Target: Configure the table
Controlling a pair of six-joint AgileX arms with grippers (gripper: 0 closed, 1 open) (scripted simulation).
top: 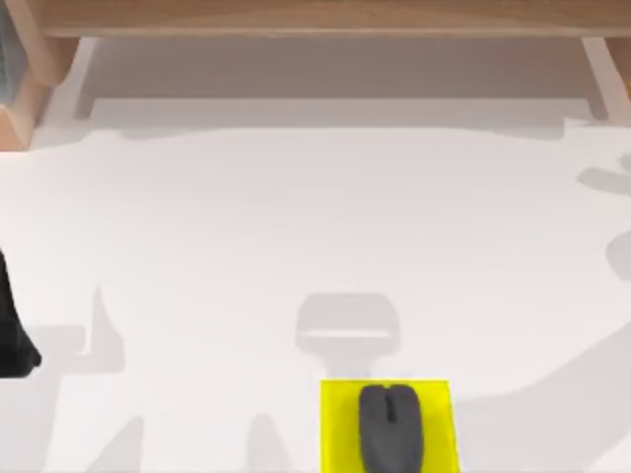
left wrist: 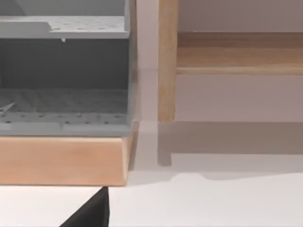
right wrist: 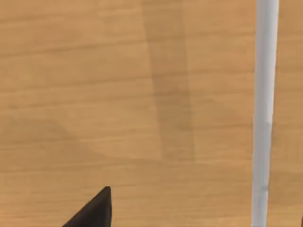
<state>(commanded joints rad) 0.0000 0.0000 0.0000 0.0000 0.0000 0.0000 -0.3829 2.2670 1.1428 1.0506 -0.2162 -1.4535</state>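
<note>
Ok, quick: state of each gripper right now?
Left gripper: at the table's left edge, state cannot be told.
Right gripper: close to a wooden surface, cannot be told.

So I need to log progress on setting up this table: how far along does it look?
Done, it seems: a dark grey mouse sits on the yellow pad at the near edge of the white table. In hand: nothing that shows; the left arm is at the table's left edge. Left: hard to say; the wooden shelf frame stands along the far side, with a grey perforated tray beside it.
</note>
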